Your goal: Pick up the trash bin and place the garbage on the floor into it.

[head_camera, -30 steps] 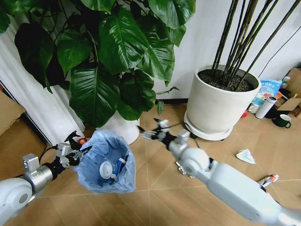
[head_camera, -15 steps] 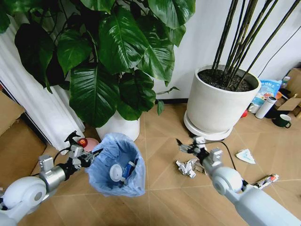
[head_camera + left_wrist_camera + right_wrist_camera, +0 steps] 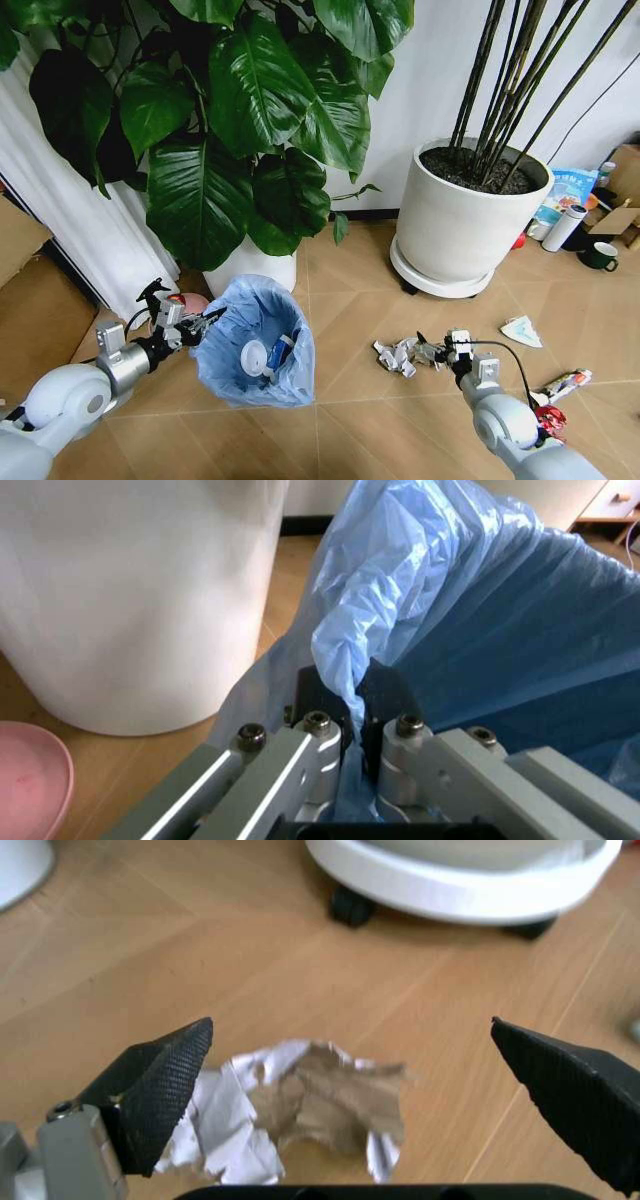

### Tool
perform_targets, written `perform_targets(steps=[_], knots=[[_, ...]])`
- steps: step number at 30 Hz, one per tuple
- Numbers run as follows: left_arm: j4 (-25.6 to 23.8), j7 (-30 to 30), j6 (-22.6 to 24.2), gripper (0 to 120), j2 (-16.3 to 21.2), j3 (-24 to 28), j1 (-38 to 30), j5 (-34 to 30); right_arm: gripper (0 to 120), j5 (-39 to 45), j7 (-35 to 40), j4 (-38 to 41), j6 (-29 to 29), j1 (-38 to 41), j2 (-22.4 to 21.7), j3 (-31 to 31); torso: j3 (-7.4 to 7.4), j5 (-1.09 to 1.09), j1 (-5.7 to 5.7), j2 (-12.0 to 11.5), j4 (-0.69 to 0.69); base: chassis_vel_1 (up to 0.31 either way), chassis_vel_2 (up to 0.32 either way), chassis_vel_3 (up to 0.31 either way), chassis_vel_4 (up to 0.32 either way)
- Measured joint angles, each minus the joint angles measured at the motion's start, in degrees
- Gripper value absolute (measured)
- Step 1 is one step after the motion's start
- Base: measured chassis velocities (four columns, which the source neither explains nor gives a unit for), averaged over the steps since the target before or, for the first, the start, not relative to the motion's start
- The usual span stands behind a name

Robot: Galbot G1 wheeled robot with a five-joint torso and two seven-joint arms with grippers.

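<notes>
Left end effector (image 3: 190,326) pinches the rim of the trash bin (image 3: 262,340), held beside the plant pot (image 3: 250,268); some litter already inside. Right end effector (image 3: 350,1065), fingers spread wide, hovers over a crumpled paper wad (image 3: 397,355) on the floor (image 3: 340,420). Wrappers (image 3: 522,331) farther right, uncollected.

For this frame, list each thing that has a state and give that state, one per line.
trash bin: held up by its bag rim, litter already inside
left gripper: shut on the bin's bag rim
right gripper: open, fingers either side of the paper wad
crumpled paper wad: on the floor, not gripped
blue-white wrapper: on the floor
red-white wrapper: on the floor
</notes>
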Motion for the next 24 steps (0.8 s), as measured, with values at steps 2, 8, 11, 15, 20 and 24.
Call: perform_targets(steps=[2, 8, 11, 15, 20, 24], knots=[[0.0, 0.0, 0.0, 0, 0.0, -0.1, 0.0, -0.1, 100, 0.5, 0.0, -1.5, 0.1, 0.9, 0.5, -0.7, 0.00, 0.00, 0.00, 0.0, -0.01, 0.000, 0.000, 0.000, 0.000], [-0.4, 0.0, 0.0, 0, 0.3, -1.1, 1.0, -0.3, 100, 3.4, -0.2, -7.0, 0.4, 5.0, 2.6, -3.7, 0.01, 0.01, 0.00, 0.0, 0.00, 0.000, 0.000, 0.000, 0.000], [-0.8, 0.0, 0.0, 0, 0.6, -2.5, 2.7, -0.4, 100, 4.7, -1.0, -11.0, 1.1, 7.7, 4.6, -5.4, 0.01, -0.02, 0.00, 0.0, 0.01, 0.000, 0.000, 0.000, 0.000], [-1.2, 0.2, 0.0, 0, 1.0, -3.9, 4.3, -0.4, 100, 5.3, -1.2, -14.2, 1.3, 9.7, 7.0, -6.5, 0.00, 0.02, 0.00, 0.0, 0.01, 0.000, 0.000, 0.000, 0.000], [-1.6, 0.3, 0.0, 0, 1.4, -5.6, 5.7, -0.6, 100, 3.0, -1.3, -18.0, 1.4, 11.9, 9.2, -8.3, 0.00, 0.00, 0.00, 0.0, 0.00, 0.000, 0.000, 0.000, 0.000], [-2.1, 0.4, 0.0, 0, 1.4, -6.5, 6.5, -0.6, 100, -0.3, -1.0, -21.0, 1.5, 13.9, 10.7, -9.3, 0.01, 0.00, 0.00, 0.0, 0.00, 0.000, 0.000, 0.000, 0.000]])
